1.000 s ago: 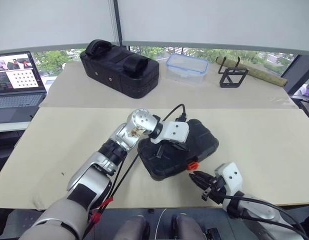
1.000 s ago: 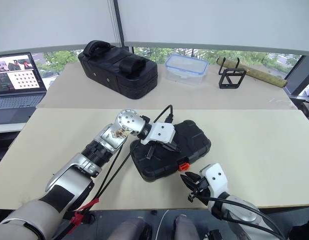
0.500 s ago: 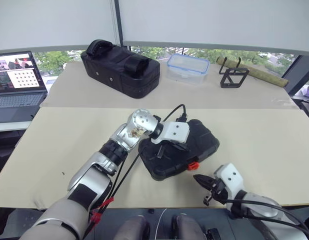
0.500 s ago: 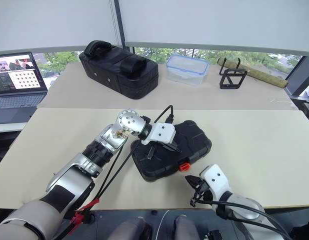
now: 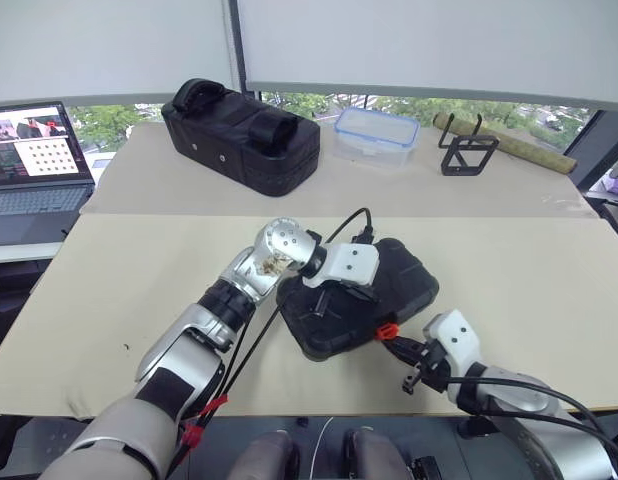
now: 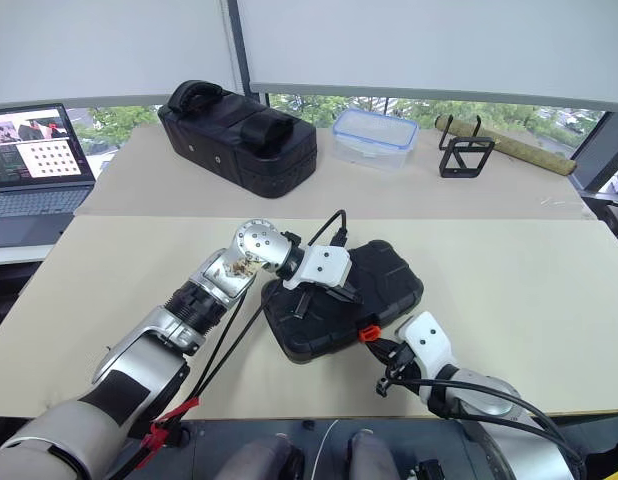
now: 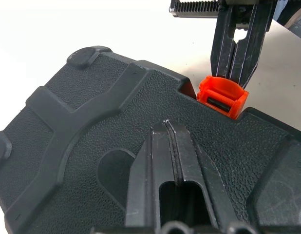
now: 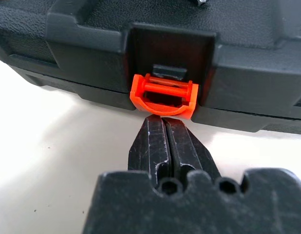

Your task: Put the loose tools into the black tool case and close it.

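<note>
**Right wrist view: latch engagement, case lid down**

Right wrist view: black tool case (image 8: 155, 53) closed, lid seated on base, orange latch (image 8: 163, 95) hanging unfastened at the front edge. Right gripper (image 8: 166, 129) clenched on nothing, fingertips just beside the lower lip of the latch, apparently touching or nearly so. Left gripper (image 7: 171, 146) likewise clenched and empty, pressed flat on the lid to hold the case down. Case lying on the near table (image 5: 509, 270), directly in front, at an angle to the table edge. No loose tools visible outside the case.

Step in hand, by judgement: fastening the latch, the final part of closing.

Next move, by judgement: push up and inward under the latch lip until hooked over the catch. Maintain left-side pressure throughout; otherwise risk of the case sliding away.
</note>
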Available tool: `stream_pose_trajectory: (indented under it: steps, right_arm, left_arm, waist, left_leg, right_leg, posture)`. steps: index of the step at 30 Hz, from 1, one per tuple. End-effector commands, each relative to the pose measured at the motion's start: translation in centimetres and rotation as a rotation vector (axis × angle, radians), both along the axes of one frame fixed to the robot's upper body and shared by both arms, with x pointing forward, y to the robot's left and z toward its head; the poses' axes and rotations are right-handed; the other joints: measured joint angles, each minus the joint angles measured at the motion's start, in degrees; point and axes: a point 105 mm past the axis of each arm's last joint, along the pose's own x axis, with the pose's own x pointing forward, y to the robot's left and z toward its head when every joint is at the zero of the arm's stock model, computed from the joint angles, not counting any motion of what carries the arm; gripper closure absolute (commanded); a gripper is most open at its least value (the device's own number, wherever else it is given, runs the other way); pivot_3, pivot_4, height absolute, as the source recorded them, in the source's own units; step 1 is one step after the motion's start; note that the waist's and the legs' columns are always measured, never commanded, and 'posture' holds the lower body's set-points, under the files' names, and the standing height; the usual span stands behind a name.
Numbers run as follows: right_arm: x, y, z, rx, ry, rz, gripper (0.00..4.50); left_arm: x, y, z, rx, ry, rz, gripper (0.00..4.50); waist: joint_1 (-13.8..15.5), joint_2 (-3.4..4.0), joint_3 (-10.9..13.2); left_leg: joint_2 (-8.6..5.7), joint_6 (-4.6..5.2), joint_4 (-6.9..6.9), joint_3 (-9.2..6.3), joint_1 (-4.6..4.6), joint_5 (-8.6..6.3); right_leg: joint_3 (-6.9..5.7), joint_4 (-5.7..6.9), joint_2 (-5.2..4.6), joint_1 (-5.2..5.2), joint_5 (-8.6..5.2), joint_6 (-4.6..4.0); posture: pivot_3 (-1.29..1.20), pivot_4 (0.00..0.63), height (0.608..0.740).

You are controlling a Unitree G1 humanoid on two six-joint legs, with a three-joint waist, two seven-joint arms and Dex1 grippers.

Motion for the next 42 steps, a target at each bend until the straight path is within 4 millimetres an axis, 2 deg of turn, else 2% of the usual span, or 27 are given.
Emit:
stream_pose_trajectory:
  steps: [1, 8, 14, 19, 21, 22, 23, 26, 30, 33, 34, 38, 42]
  right_arm:
    - [-0.2, 0.9, 3.9, 0.028, -0.15, 0.058, 4.45]
    - [-0.6, 0.9, 4.0, 0.029, -0.139, 0.068, 4.45]
    - [-1.0, 0.3, 3.1, 0.004, -0.103, 0.073, 4.45]
    - [-2.5, -1.2, 3.2, -0.029, -0.052, 0.115, 4.45]
    - [-2.8, -2.6, 3.6, -0.041, -0.035, 0.12, 3.91]
    - [-2.9, -3.1, 3.7, -0.044, -0.03, 0.121, 3.72]
    - [-3.0, -4.1, 4.2, -0.053, -0.024, 0.136, 3.35]
    - [-3.3, -6.7, 6.3, -0.043, -0.006, 0.188, 2.4]
    - [-3.6, -9.0, 8.2, -0.008, 0.038, 0.234, 0.99]
    - [-3.5, -10.3, 9.4, 0.004, 0.051, 0.25, 0.04]
    - [-3.5, -10.7, 9.6, 0.007, 0.052, 0.251, 0.0]
    - [-3.0, -11.9, 10.9, 0.063, 0.078, 0.261, 0.0]
    - [-2.3, -11.5, 11.6, 0.086, 0.087, 0.289, 0.0]
  left_arm:
    - [-0.3, 1.1, -3.9, 0.142, 0.057, 0.027, 4.5]
    - [-0.3, 1.2, -4.2, 0.146, 0.054, 0.025, 4.5]
    - [-0.3, 1.0, -4.1, 0.142, 0.053, 0.027, 4.5]
    - [0.1, 1.6, -3.5, 0.107, 0.082, 0.066, 4.5]
    - [0.4, 2.5, -2.5, 0.065, 0.142, 0.114, 4.5]
    - [0.5, 2.8, -2.2, 0.05, 0.16, 0.127, 3.98]
    - [0.6, 4.1, -1.4, 0.028, 0.182, 0.157, 3.71]
    - [0.3, 9.8, 0.9, -0.01, 0.24, 0.249, 2.73]
    - [-2.6, 15.6, 3.1, -0.045, 0.356, 0.324, 1.29]
    - [-4.6, 19.0, 4.5, -0.068, 0.425, 0.435, 0.24]
    - [-5.0, 19.4, 4.7, -0.072, 0.439, 0.459, 0.06]
    - [-7.9, 22.5, 5.5, -0.133, 0.492, 0.607, 0.06]
    - [-9.9, 22.6, 4.9, -0.162, 0.501, 0.661, 0.06]
  waist:
    - [0.0, 0.0, 0.0]
    - [0.07, -0.01, 0.0]
    - [0.18, -0.01, 0.0]
    - [0.26, -0.01, 0.0]
    - [0.13, -0.02, 0.01]
    - [-0.02, -0.01, 0.02]
    - [-0.27, -0.01, 0.02]
    - [-2.03, 0.22, 0.18]
    - [-2.9, 0.4, 0.33]
    - [-2.42, 0.52, 0.65]
    - [-2.28, 0.56, 0.78]
    - [-1.27, 0.77, 1.14]
    - [-0.83, 0.9, 1.27]
  left_leg:
    - [0.0, 0.0, 0.0, 0.0, 0.0, 0.0]
    - [0.01, 0.0, 0.0, -0.01, 0.02, -0.02]
    - [-0.02, 0.03, 0.01, -0.02, 0.03, -0.03]
    - [-0.04, 0.09, 0.01, -0.02, 0.02, -0.07]
    - [-0.07, 0.12, 0.03, -0.01, 0.02, -0.08]
    - [-0.05, 0.13, 0.04, 0.0, 0.02, -0.09]
    - [-0.06, 0.16, 0.04, 0.0, -0.01, -0.1]
    - [0.05, 0.11, -0.05, 0.03, -0.03, -0.12]
    - [0.2, -0.07, -0.27, 0.06, -0.02, -0.18]
    - [0.21, -0.07, -0.39, 0.03, -0.06, -0.18]
    - [0.21, -0.06, -0.39, 0.05, -0.08, -0.19]
    - [0.19, 0.02, -0.38, 0.06, -0.1, -0.26]
    - [0.17, -0.24, -0.47, 0.05, -0.12, -0.43]
  right_leg:
    - [0.0, 0.0, 0.0, 0.01, 0.0, 0.0]
    - [0.0, -0.02, -0.02, 0.03, 0.0, 0.01]
    - [-0.01, -0.06, -0.03, 0.03, 0.0, 0.02]
    - [-0.02, -0.07, -0.05, 0.04, -0.03, 0.07]
    - [-0.02, -0.07, -0.05, 0.08, -0.04, 0.08]
    - [-0.02, -0.07, -0.05, 0.12, -0.03, 0.09]
    - [-0.02, -0.06, -0.04, 0.17, -0.04, 0.09]
    - [-0.01, -0.01, 0.05, 0.04, -0.05, 0.05]
    - [0.18, 0.1, 0.13, -0.18, -0.16, -0.21]
    - [0.19, 0.03, 0.11, -0.21, -0.17, -0.25]
    - [0.23, -0.02, 0.11, -0.23, -0.17, -0.25]
    - [0.19, -0.21, 0.04, -0.18, -0.16, -0.23]
    - [0.13, -0.44, -0.01, -0.17, -0.16, -0.23]
  posture:
    - [0.0, 0.15, 0.722]
    - [0.0, 0.15, 0.722]
    - [0.0, 0.15, 0.722]
    - [0.0, 0.15, 0.722]
    - [0.0, 0.15, 0.722]
    - [0.0, 0.15, 0.722]
    - [0.0, 0.15, 0.722]
    - [0.0, 0.15, 0.722]
    - [0.0, 0.15, 0.722]
    - [0.0, 0.15, 0.722]
    - [0.0, 0.15, 0.722]
    - [0.0, 0.15, 0.722]
    - [0.0, 0.15, 0.722]
